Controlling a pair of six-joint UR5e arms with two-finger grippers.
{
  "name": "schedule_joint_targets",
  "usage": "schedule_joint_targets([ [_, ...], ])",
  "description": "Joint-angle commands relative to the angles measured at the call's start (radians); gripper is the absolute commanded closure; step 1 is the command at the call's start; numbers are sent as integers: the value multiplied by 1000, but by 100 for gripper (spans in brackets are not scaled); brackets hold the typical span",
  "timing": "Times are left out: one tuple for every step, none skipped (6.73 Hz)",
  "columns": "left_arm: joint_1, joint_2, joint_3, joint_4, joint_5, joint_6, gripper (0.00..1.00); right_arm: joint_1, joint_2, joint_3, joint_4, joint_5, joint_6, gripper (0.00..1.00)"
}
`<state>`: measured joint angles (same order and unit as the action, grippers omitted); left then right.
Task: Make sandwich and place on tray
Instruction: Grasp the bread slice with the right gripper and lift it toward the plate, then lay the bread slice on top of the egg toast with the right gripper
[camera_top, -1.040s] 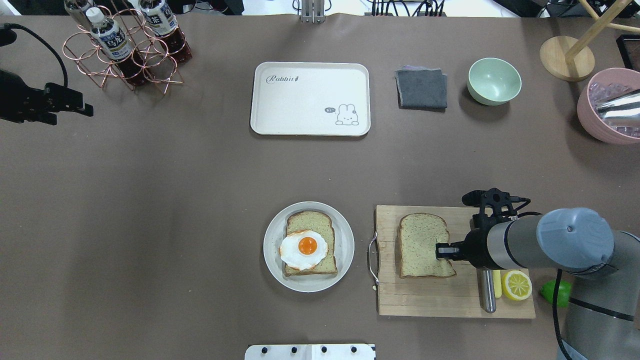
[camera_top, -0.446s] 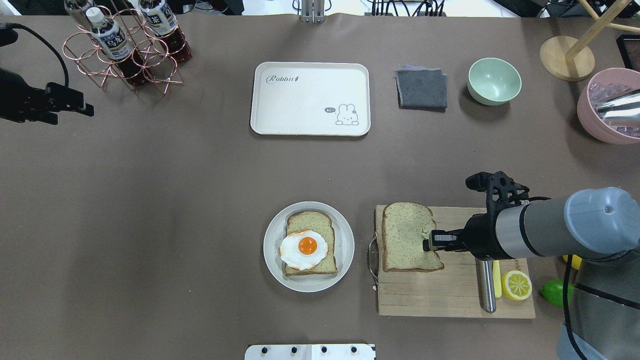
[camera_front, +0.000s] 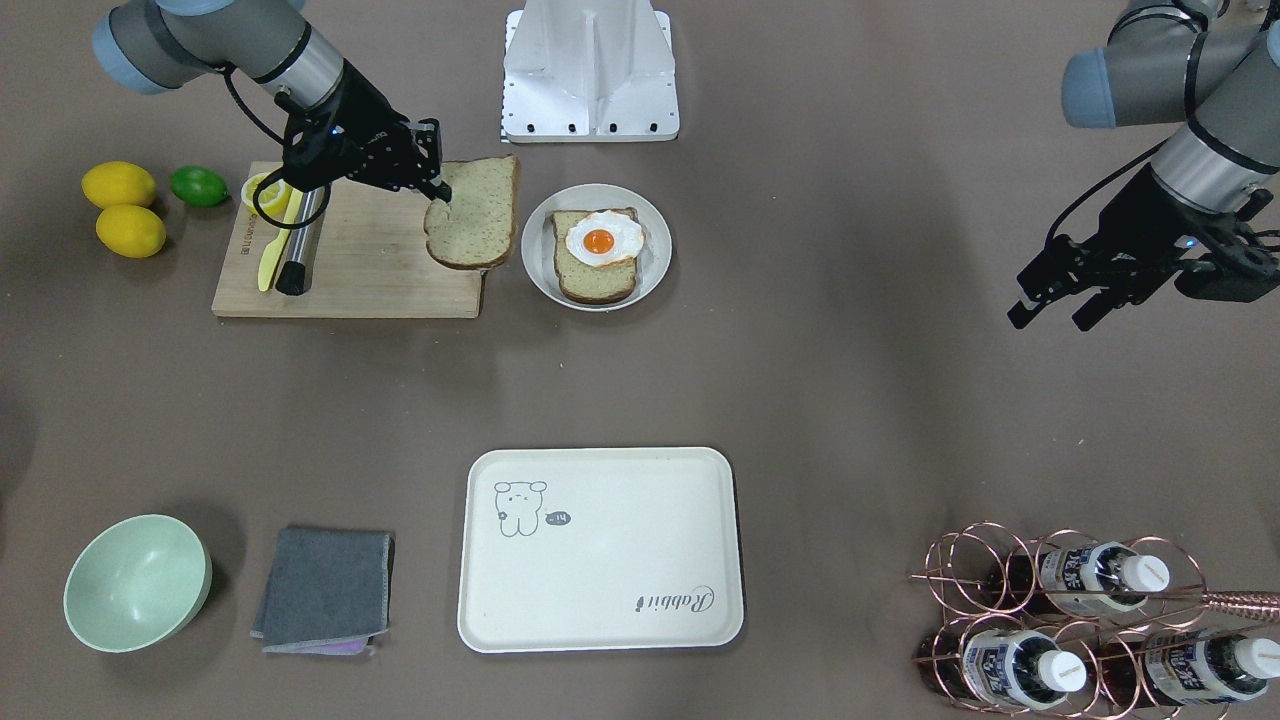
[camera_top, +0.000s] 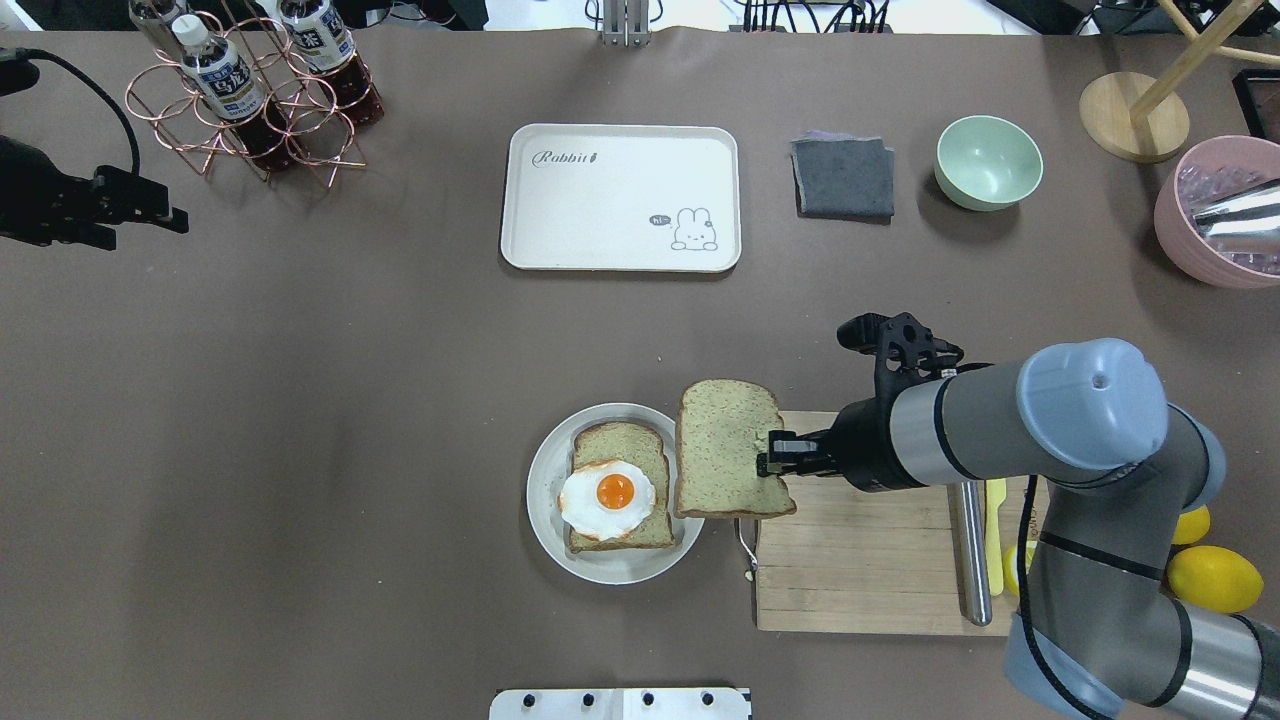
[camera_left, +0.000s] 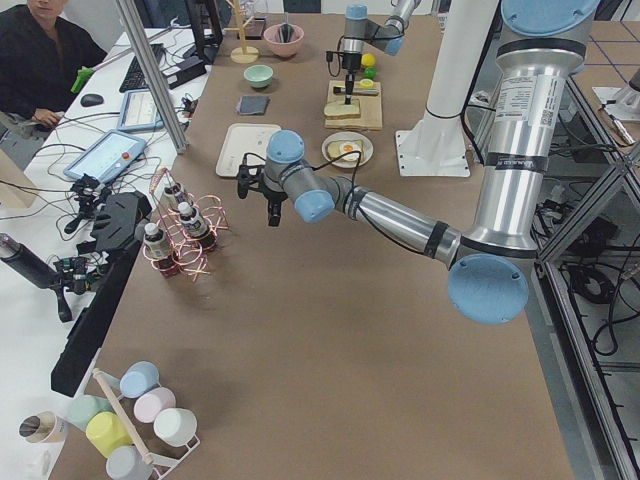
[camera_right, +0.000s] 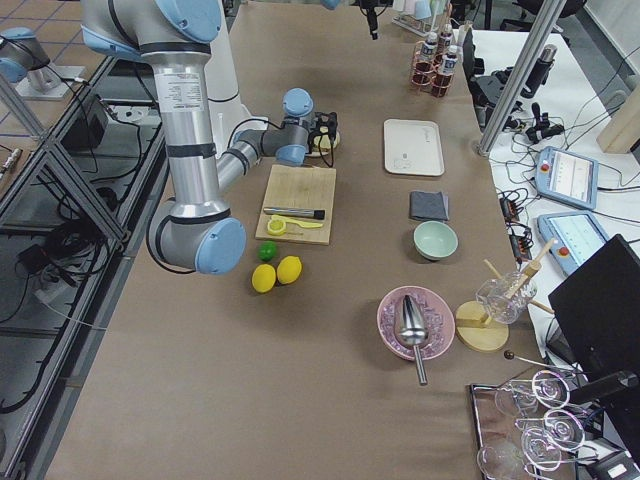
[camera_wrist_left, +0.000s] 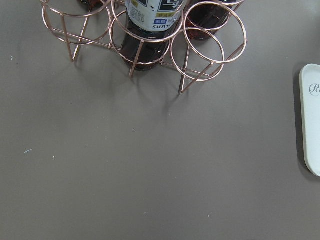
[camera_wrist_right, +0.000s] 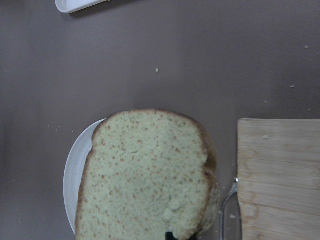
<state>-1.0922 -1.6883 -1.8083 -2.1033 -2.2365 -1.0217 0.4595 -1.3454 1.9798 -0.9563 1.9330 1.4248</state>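
Observation:
My right gripper (camera_top: 768, 467) is shut on the edge of a tan speckled bread slice (camera_top: 727, 450). It holds the slice in the air, over the gap between the cutting board and the round pale plate (camera_top: 545, 500). On the plate lies the other slice (camera_top: 620, 445) with a fried egg (camera_top: 607, 495) on top. In the right wrist view the held slice (camera_wrist_right: 150, 175) covers most of the plate (camera_wrist_right: 72, 170). The cream tray (camera_top: 620, 197) sits bare at the far middle. My left gripper (camera_top: 165, 215) hovers open and holding nothing at the far left.
The wooden cutting board (camera_top: 880, 570) carries a steel-handled tool (camera_top: 975, 560) and a yellow knife. Lemons (camera_top: 1215, 578) lie beside it. A grey cloth (camera_top: 843, 177), green bowl (camera_top: 988, 162) and pink bowl (camera_top: 1215, 215) stand far right, a copper bottle rack (camera_top: 255, 90) far left.
My right gripper has lifted the bread slice off the cutting board and carried it left, up to the plate's edge. The left arm has barely moved.

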Motion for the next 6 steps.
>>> schedule_joint_targets([
  [0,-1,6,-1,0,0,7,-51,125,-16,-154,-56,-10,100],
  [0,-1,4,-1,0,-1,7,-80,141,-42,-168,-93,-17,100],
  [0,-1,6,-1,0,-1,7,-103,179,-89,-168,-133,-47,100],
  [0,-1,7,-1,0,-1,7,-114,225,-129,-168,-156,-50,100],
  [0,1,10,-1,0,-3,7,-120,230,-142,-168,-169,-53,100],
  [0,1,10,-1,0,-3,7,-131,232,-151,-168,-183,-70,100],
])
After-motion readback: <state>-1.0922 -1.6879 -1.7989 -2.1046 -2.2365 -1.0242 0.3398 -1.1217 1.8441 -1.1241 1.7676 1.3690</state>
